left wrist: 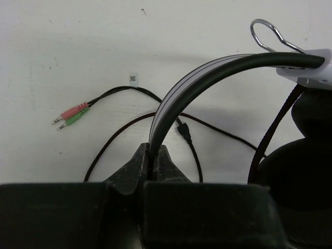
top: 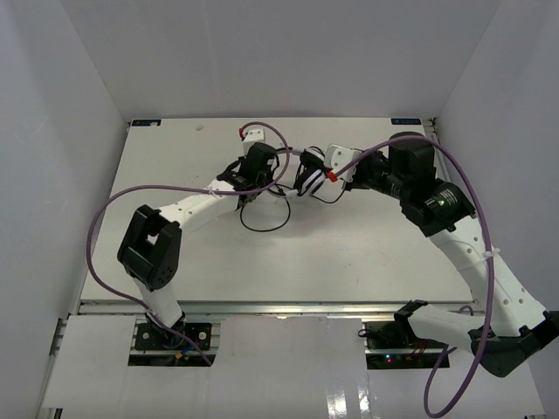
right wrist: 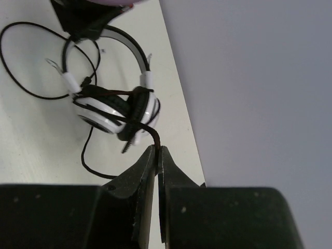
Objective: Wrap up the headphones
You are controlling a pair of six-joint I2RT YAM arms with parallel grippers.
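i've got left gripper clamped on the headband to steady the headphones, right gripper pinched on the cable rdy to wrap.

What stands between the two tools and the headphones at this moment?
Nothing visible does. The left tool is shut on the headband of the headphones, and the right tool is shut on their thin black cable. Both tools touch the headphones directly, with nothing between.
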